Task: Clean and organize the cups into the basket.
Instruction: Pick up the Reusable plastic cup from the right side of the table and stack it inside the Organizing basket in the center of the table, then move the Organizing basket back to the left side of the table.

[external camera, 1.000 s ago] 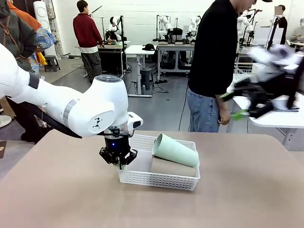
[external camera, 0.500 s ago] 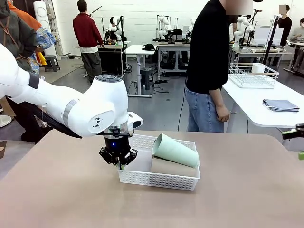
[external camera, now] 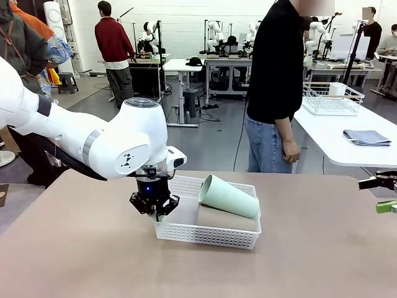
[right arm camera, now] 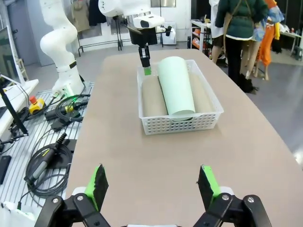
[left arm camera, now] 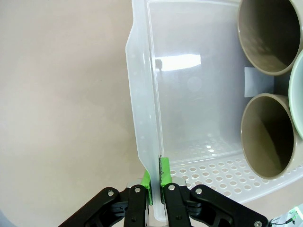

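Observation:
The white lattice basket [external camera: 186, 233] sits mid-table. In it two taupe-brown cups [external camera: 220, 218] lie side by side, and a mint green cup [external camera: 228, 197] rests on top of them. My left gripper [external camera: 154, 210] is shut on the basket's left wall. The left wrist view shows its fingers [left arm camera: 156, 176] pinching that wall of the basket [left arm camera: 189, 94], with the brown cups' mouths [left arm camera: 266, 135] and the mint cup's rim [left arm camera: 298, 101] to the right. My right gripper [external camera: 381, 195] hovers open at the table's right edge. In its own view it [right arm camera: 152, 187] faces the basket [right arm camera: 180, 124] and the mint cup [right arm camera: 176, 85] from a distance.
A person [external camera: 279, 93] stands at the table's far side, hands down. Behind, a white table carries a wire basket [external camera: 332, 99] and a folded cloth [external camera: 366, 136]. Cables [right arm camera: 47, 156] lie on a ribbed metal platform beside my table. Bare tabletop surrounds the basket.
My right gripper came down from high at the right to the table's right edge. The left arm, basket and cups stayed put. The person shifted slightly.

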`<state>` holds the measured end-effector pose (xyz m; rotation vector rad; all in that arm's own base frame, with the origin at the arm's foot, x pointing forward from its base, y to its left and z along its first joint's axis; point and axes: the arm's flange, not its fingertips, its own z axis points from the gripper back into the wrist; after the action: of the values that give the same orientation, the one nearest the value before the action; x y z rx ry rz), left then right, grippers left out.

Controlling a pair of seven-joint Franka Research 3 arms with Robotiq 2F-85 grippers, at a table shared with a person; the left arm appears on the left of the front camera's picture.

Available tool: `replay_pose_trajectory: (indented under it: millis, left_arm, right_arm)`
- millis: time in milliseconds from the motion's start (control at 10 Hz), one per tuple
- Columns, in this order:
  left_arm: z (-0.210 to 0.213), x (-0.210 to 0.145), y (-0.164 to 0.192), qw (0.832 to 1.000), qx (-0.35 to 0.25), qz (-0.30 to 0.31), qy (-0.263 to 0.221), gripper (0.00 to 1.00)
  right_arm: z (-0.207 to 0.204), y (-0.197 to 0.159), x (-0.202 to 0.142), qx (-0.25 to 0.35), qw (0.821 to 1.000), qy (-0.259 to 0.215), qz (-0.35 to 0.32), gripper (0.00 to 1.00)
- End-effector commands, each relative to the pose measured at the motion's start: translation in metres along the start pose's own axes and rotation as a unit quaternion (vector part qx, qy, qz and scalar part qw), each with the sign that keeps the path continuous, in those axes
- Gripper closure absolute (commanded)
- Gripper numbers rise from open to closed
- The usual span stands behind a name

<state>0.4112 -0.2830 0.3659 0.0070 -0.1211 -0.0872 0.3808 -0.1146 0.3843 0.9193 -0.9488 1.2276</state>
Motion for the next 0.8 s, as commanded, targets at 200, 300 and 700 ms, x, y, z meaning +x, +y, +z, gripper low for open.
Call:
replay_pose_trajectory:
  millis: [200,300,700]
  left_arm:
    - [0.0028,0.0004,-0.0009,1.0,-0.003,-0.003,-0.008,1.0]
    - [0.0028,0.0004,-0.0009,1.0,-0.003,-0.003,-0.008,1.0]
    - [0.0028,0.0004,-0.0009,1.0,-0.003,-0.003,-0.008,1.0]
  right_arm:
    - [0.0055,0.0057,-0.0033,0.007,1.0,-0.007,-0.003,0.0]
    - [0.0055,0.0057,-0.0033,0.007,1.0,-0.007,-0.003,0.0]
    - [0.0055,0.0057,-0.0033,0.007,1.0,-0.007,-0.003,0.0]
